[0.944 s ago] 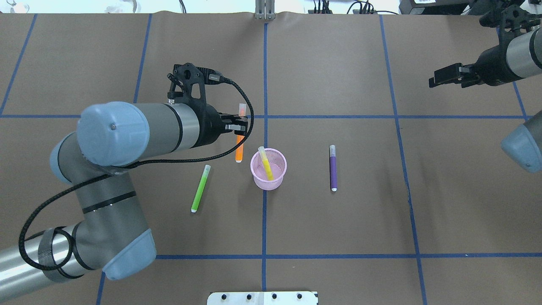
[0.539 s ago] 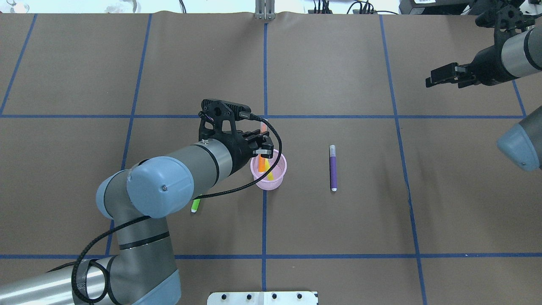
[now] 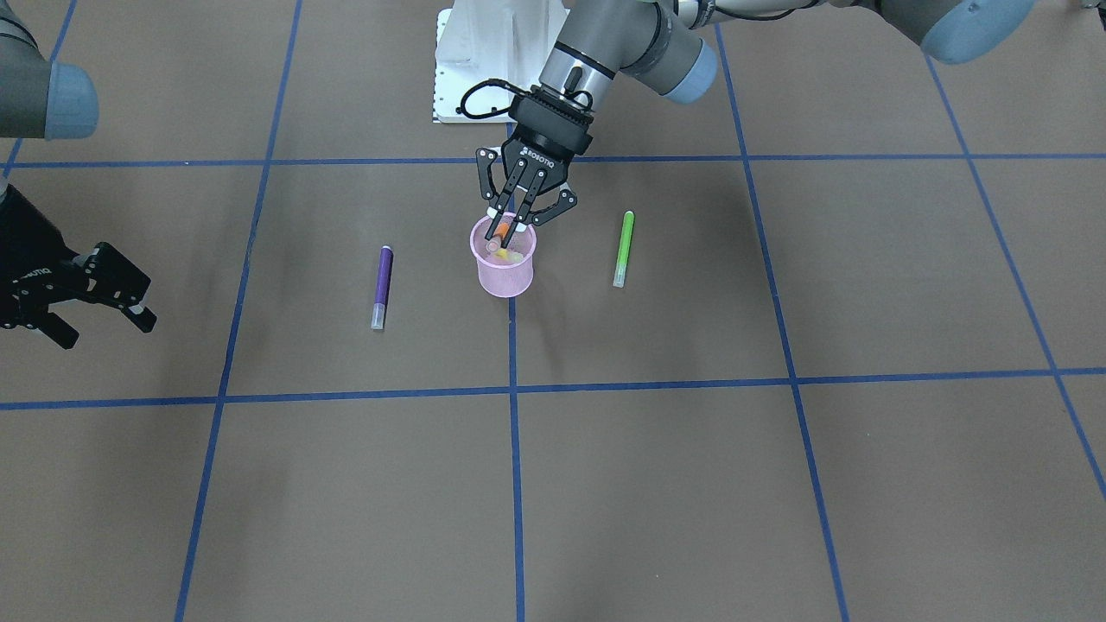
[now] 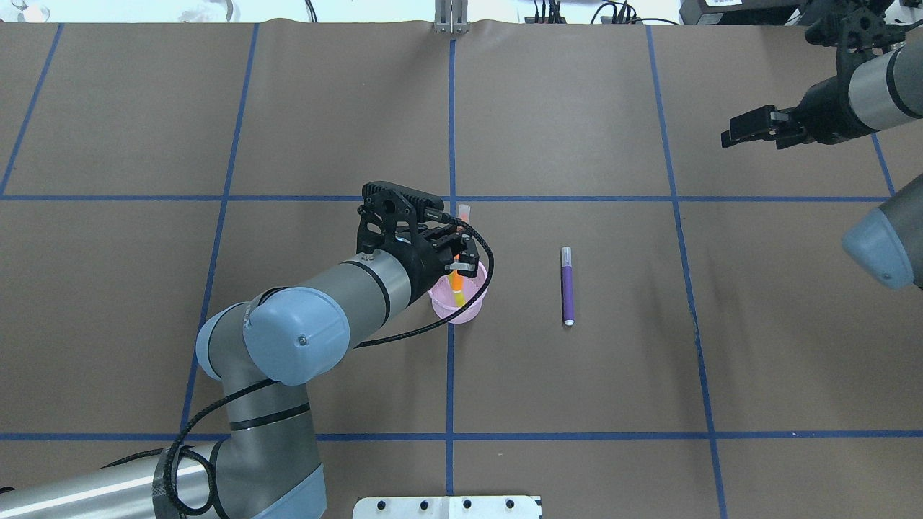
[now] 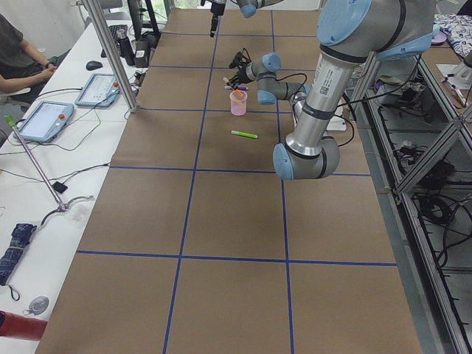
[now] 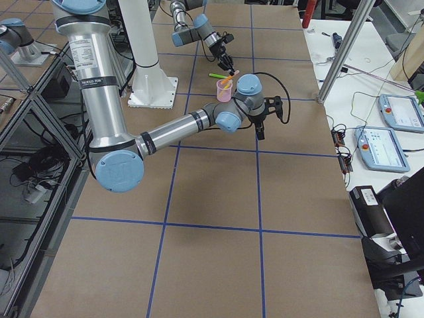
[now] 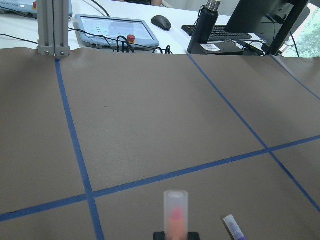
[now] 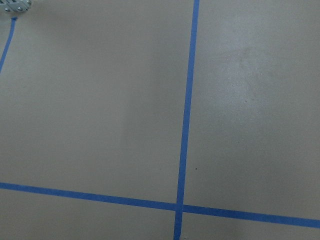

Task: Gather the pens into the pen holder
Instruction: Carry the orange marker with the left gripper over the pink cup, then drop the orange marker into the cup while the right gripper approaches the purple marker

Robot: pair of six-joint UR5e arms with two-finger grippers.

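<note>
One orange pale-capped pen (image 7: pixel 175 212), clamped in the left jaws, tilts down into the pink wire-mesh pen holder (image 3: pixel 505 278) beneath.

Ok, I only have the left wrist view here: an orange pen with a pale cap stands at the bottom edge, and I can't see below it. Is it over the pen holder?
Observer: Yes. In the front-facing view the left end effector grips the orange pen, and the pen's lower end is inside the pink pen holder.
Operator: Is anything else in the holder?
Observer: A yellow pen sits inside it, beside the orange one.
Operator: I see a purple tip at my lower right. Are there other pens out?
Observer: One more. A green pen lies flat on the table on the holder's other side, toward the robot's left.
</note>
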